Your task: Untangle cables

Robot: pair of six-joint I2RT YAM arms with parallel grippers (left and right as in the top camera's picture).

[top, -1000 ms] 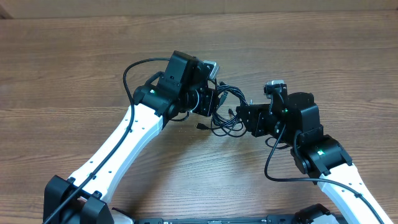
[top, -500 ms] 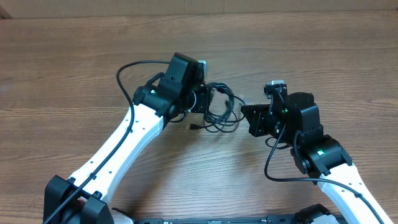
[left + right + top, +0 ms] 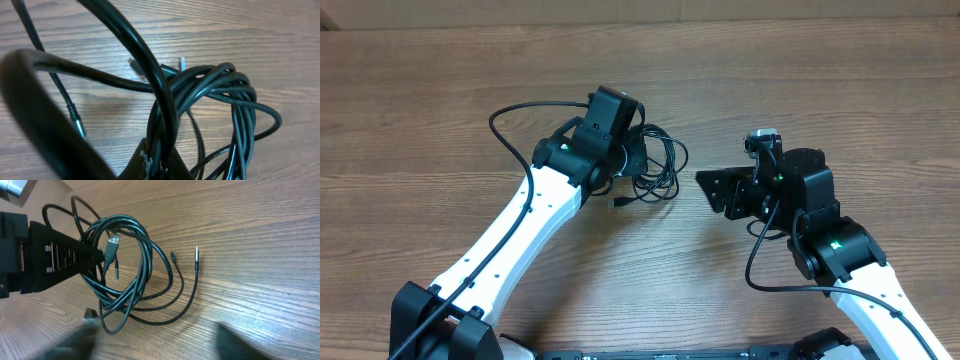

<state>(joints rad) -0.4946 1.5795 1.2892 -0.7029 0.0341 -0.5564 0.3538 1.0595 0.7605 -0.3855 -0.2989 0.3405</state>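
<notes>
**Item 1: left gripper [image 3: 94, 256].** The fingers are pinched fully together on one side of the cables [image 3: 658, 165]. I judge this clamp to be an anchor that fixes the bundle so the other arm can draw a strand out against it.

**Item 2: right gripper [image 3: 710, 193].** The fingers are spread wide with nothing between them. The bundle lies ahead of the fingertips, apart from them. I judge they are held open and aimed this way so they can come in on a loose strand.

**Item 3: cables.** These are thin, round black cords with a smooth, slightly glossy sheath. Several turns overlap in a rough ring that fans out from the left fingers. Two loose tails curve away from the ring toward the right fingertips and hang above the table [image 3: 440, 90].
- A flat silver plug [image 3: 111, 245] sits inside the ring, just beside the left fingertips.
- A slim pin plug [image 3: 196, 255] lies farthest from the left fingertips.
- I judge the tangle to be loose, with turns that cross but are not cinched.

**Item 4: table.** It is flat and matte, with brown wood grain.

**Item 5: arm wire [image 3: 510, 108].** This thicker black cord arcs behind the left wrist. It belongs to the rig and is not part of the bundle.
</notes>
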